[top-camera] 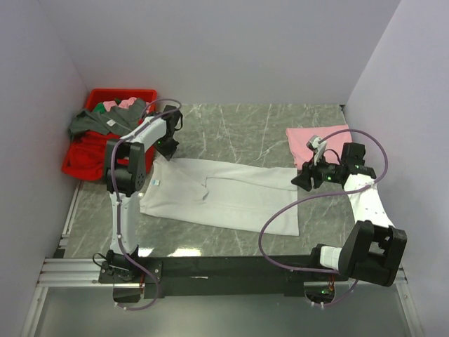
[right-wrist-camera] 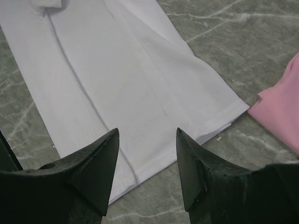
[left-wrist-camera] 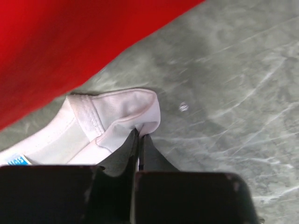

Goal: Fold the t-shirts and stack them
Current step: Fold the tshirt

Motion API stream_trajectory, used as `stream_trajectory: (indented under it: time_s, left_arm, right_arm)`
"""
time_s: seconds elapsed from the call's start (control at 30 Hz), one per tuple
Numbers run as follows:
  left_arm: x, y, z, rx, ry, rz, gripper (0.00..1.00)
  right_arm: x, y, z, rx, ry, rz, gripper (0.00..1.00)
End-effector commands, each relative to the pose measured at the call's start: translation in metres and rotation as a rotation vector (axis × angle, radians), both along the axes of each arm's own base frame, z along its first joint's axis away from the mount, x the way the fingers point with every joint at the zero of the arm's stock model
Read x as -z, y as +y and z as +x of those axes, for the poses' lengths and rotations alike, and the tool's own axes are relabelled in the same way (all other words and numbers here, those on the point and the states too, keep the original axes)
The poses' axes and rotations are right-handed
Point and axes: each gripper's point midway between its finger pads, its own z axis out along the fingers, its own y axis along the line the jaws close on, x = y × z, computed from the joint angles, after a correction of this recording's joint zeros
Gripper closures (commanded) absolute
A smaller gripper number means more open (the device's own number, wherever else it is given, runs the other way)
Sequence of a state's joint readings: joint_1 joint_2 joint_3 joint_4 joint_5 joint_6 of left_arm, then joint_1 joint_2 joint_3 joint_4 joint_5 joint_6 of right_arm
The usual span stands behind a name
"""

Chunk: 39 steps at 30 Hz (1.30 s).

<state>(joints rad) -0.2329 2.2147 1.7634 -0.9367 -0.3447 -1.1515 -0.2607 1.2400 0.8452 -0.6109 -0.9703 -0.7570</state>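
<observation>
White t-shirt: the white t-shirt lies flat across the middle of the table, folded into a long band that runs from the left arm's side over to the right. Its side folds show as long straight creases.
Neck label: there's the small bluish neck label, sitting at the shirt's left end and just inside the collar in the left wrist view.
Pink t-shirt: the pink t-shirt lies folded at the far right of the table. It sits just beyond the white shirt's right end, and in the right wrist view the two corners look nearly in contact, though I cannot tell whether they touch.
Left gripper: the left gripper is down at the far left corner of the white shirt, with its jaws pinched tight together on a turned-over lip of white cloth. That corner is lifted and curled over at the fingertips.
Right gripper: the right gripper hangs over the white shirt's right end, near the hem. Its fingers are spread wide with nothing between them, only the cloth below.
Red bin: the red bin sits at the table's far left corner, close behind the left gripper, and holds a dark grey garment and some pink cloth.
Table: the table has a grey marbled top.
</observation>
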Motion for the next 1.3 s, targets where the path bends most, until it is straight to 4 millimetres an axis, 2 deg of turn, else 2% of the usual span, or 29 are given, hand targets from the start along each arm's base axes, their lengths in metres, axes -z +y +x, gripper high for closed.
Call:
stream_trajectory:
  time_s: [0.0,0.07,0.13,0.17,0.2,0.23,0.27,0.33,0.4,0.47,0.53,0.63,0.67,0.73,0.77,0.83,0.87,0.9,0.93,0.97,1.0,1.03,1.07,1.1,1.13,1.17,1.2,1.23,1.27]
  left_arm:
    - [0.017,-0.004,0.023,0.099,-0.017,-0.007,1.0]
    - [0.019,-0.011,0.039,0.157,-0.042,-0.025,1.0]
    - [0.002,-0.024,0.071,0.25,-0.114,-0.053,1.0]
    - [0.016,-0.028,0.076,0.265,-0.09,-0.06,1.0]
    - [0.015,-0.032,0.086,0.307,-0.104,-0.064,1.0]
    - [-0.004,-0.041,0.107,0.321,-0.165,-0.096,1.0]
    - [0.01,-0.047,0.114,0.355,-0.162,-0.114,1.0]
    - [-0.003,-0.069,0.141,0.403,-0.27,-0.207,1.0]
    - [-0.005,-0.077,0.159,0.414,-0.34,-0.257,1.0]
    - [-0.018,-0.095,0.179,0.442,-0.444,-0.368,0.98]
    - [-0.036,-0.104,0.192,0.456,-0.518,-0.447,0.88]
    - [-0.083,-0.127,0.208,0.554,-0.671,-0.57,0.77]
    - [-0.119,-0.135,0.213,0.615,-0.77,-0.591,0.73]
    - [-0.159,-0.146,0.206,0.71,-0.851,-0.64,0.62]
    - [-0.2,-0.146,0.2,0.755,-0.922,-0.624,0.59]
    - [-0.233,-0.145,0.191,0.806,-0.994,-0.595,0.52]
    - [-0.274,-0.141,0.18,0.851,-1.065,-0.54,0.5]
    - [-0.282,-0.135,0.176,0.856,-1.072,-0.495,0.48]
    - [-0.318,-0.129,0.162,0.877,-1.125,-0.439,0.47]
    - [-0.33,-0.12,0.157,0.909,-1.142,-0.345,0.46]
    - [-0.329,-0.11,0.152,0.891,-1.124,-0.282,0.44]
    - [-0.366,-0.088,0.136,0.839,-1.166,-0.173,0.42]
    - [-0.375,-0.073,0.128,0.819,-1.171,-0.079,0.39]
    - [-0.35,-0.058,0.12,0.774,-1.107,-0.039,0.31]
    - [-0.395,-0.034,0.095,0.692,-1.193,0.05,0.26]
    - [-0.399,-0.02,0.082,0.657,-1.207,0.066,0.2]
    - [-0.362,-0.013,0.069,0.64,-1.143,0.046,0.1]
    - [-0.392,-0.002,0.038,0.615,-1.217,0.056,0.07]
    - [-0.396,0.007,0.026,0.607,-1.261,0.039,0.07]
  right_arm:
    - [-0.011,-0.001,0.0,-0.008,-0.049,-0.002,0.41]
    - [-0.01,-0.001,0.0,-0.007,-0.046,-0.005,0.41]
    - [-0.012,-0.002,-0.001,-0.009,-0.047,-0.009,0.41]
    - [-0.012,-0.002,-0.001,-0.011,-0.046,-0.012,0.41]
    - [-0.013,-0.002,-0.001,-0.018,-0.06,-0.025,0.41]
    - [-0.012,-0.002,-0.004,-0.024,-0.054,-0.03,0.41]
    - [-0.012,-0.002,-0.005,-0.035,-0.059,-0.035,0.41]
    - [-0.009,0.001,-0.012,-0.077,-0.07,-0.058,0.41]
    - [-0.002,-0.004,-0.013,-0.078,-0.075,-0.114,0.41]
    - [0.006,-0.008,-0.01,-0.066,-0.08,-0.156,0.4]
    - [0.014,-0.02,0.001,-0.001,-0.064,-0.212,0.4]
    - [0.026,-0.025,0.005,0.014,0.006,-0.219,0.4]
    - [0.026,-0.023,0.008,0.008,0.012,-0.216,0.4]
    - [0.032,-0.02,0.011,0.003,0.047,-0.193,0.39]
    - [0.029,-0.018,0.016,-0.002,0.043,-0.178,0.39]
    - [0.033,-0.014,0.024,0.006,0.069,-0.15,0.39]
    - [0.03,-0.014,0.031,0.014,0.068,-0.145,0.39]
    - [0.035,-0.008,0.034,0.012,0.105,-0.128,0.39]
    - [0.035,-0.007,0.041,0.02,0.104,-0.123,0.38]
    - [0.03,-0.005,0.05,0.029,0.099,-0.124,0.38]
    - [0.037,-0.001,0.053,0.044,0.144,-0.117,0.38]
    - [0.037,0.0,0.058,0.05,0.152,-0.119,0.37]
    - [0.031,0.001,0.067,0.051,0.141,-0.123,0.37]
    - [0.037,0.0,0.072,0.07,0.172,-0.125,0.37]
    - [0.037,0.001,0.074,0.071,0.185,-0.124,0.37]
    - [0.037,0.001,0.079,0.077,0.191,-0.12,0.37]
    - [0.04,-0.002,0.082,0.089,0.196,-0.136,0.37]
    - [0.043,-0.004,0.083,0.095,0.213,-0.142,0.37]
    - [0.048,-0.005,0.086,0.096,0.228,-0.149,0.37]
